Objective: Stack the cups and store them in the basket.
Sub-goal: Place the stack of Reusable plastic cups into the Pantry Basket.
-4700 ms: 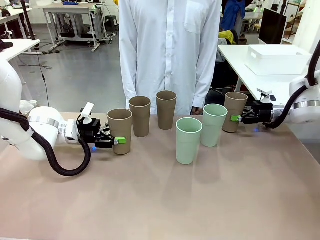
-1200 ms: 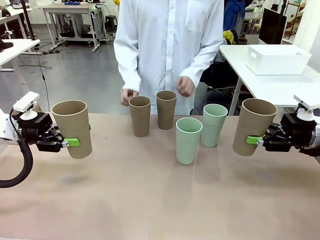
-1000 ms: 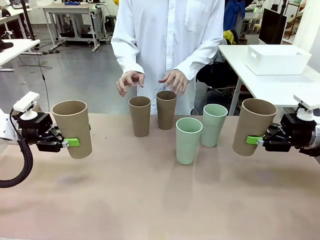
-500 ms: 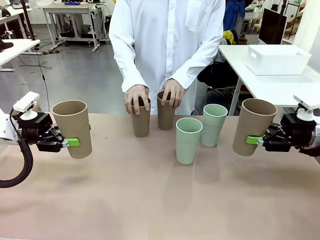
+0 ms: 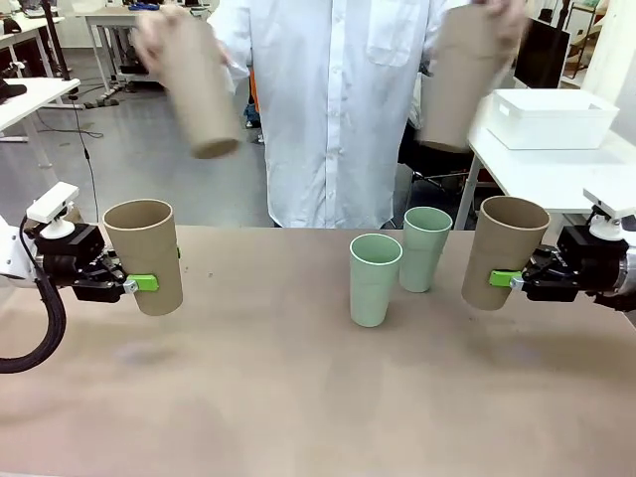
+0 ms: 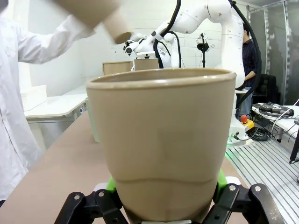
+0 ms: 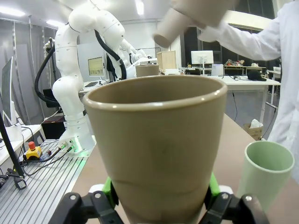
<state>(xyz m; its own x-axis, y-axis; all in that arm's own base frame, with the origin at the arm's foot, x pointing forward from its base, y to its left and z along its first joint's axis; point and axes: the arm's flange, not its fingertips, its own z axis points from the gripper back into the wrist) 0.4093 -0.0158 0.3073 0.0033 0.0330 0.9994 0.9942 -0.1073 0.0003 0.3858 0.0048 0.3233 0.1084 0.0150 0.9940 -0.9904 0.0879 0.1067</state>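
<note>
Over the desk's left edge: left pincer (image 5: 149,283) pinches the left khaki cup (image 5: 146,243) low on its wall, lifted and upright.
Over the right edge: right pincer (image 5: 497,280) pinches the right khaki cup (image 5: 507,243) likewise.
Middle of the desk (image 5: 298,397): two mint cups (image 5: 374,278) standing close together, mouths up.
Person: raises two more khaki cups (image 5: 199,89), blurred.
Basket (image 5: 552,117): white, on a side desk past the far right corner.
Handling: probably light, stiff, matte; tapered, so they should nest. Take the wall low down.
</note>
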